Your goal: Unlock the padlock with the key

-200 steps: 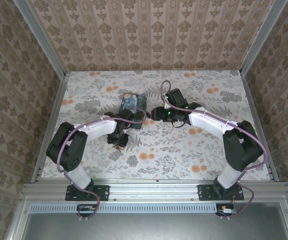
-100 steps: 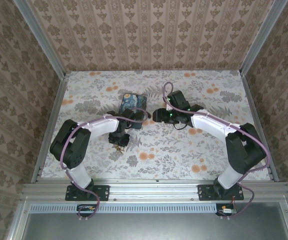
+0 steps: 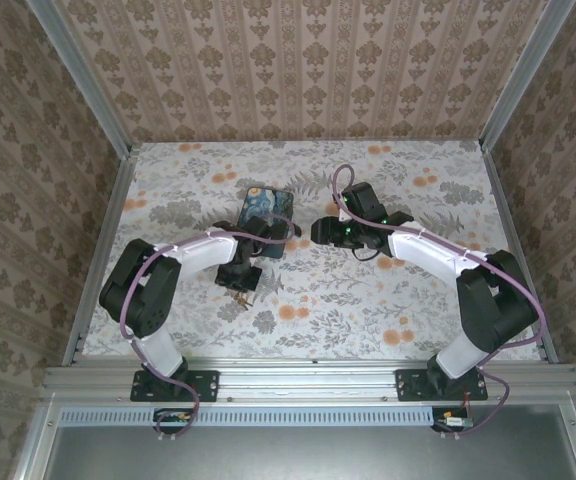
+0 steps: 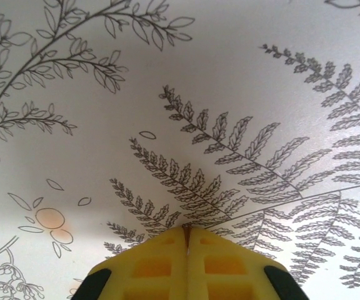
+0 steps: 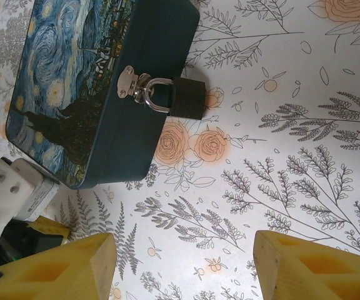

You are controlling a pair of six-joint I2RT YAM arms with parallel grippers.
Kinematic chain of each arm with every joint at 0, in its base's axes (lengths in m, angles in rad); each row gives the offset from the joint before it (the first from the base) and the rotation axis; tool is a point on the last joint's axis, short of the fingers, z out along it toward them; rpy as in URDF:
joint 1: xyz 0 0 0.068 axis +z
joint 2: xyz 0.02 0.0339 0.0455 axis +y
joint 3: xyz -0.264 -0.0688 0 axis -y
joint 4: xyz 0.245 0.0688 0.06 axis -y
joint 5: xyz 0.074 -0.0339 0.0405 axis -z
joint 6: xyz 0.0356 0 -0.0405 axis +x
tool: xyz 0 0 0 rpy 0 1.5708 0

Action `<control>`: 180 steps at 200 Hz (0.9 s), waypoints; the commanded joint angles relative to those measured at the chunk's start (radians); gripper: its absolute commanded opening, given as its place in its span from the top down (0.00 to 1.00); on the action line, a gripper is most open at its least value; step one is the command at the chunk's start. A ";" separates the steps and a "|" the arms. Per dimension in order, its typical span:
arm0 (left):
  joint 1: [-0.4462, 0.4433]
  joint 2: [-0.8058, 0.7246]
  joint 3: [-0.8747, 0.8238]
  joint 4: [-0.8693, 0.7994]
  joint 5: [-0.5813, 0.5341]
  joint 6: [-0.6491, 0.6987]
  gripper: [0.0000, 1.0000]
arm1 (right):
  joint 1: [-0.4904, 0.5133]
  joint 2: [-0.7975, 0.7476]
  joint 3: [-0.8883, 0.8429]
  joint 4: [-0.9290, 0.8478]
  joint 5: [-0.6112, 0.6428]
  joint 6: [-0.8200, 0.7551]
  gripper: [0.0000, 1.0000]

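The black padlock (image 5: 186, 97) hangs by its silver shackle from the hasp (image 5: 132, 83) of a tin box (image 5: 80, 87) printed with a starry night painting. That box (image 3: 266, 213) lies left of the table's middle, toward the back. My right gripper (image 5: 195, 269) stands open a little short of the padlock (image 3: 295, 229), nothing between its yellow fingers (image 5: 83, 265). My left gripper (image 3: 238, 283) points down at the table in front of the box. Its yellow pads (image 4: 158, 262) are pressed together, and a thin brown and metal sliver, the key (image 4: 186, 236), is pinched edge-on between them.
The floral tablecloth (image 3: 368, 300) covers the table, with patterned walls on three sides and metal rails (image 3: 103, 250) along the edges. A white link of my left arm (image 5: 5, 200) lies close beside the box, near my right gripper.
The left gripper's jaws have closed down at the table in front of the box. The right arm has drifted slightly to the right, still open.
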 commanded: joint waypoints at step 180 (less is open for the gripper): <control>0.144 -0.316 0.069 -0.020 0.197 -0.267 1.00 | 0.101 0.022 -0.014 0.301 -0.327 0.018 0.40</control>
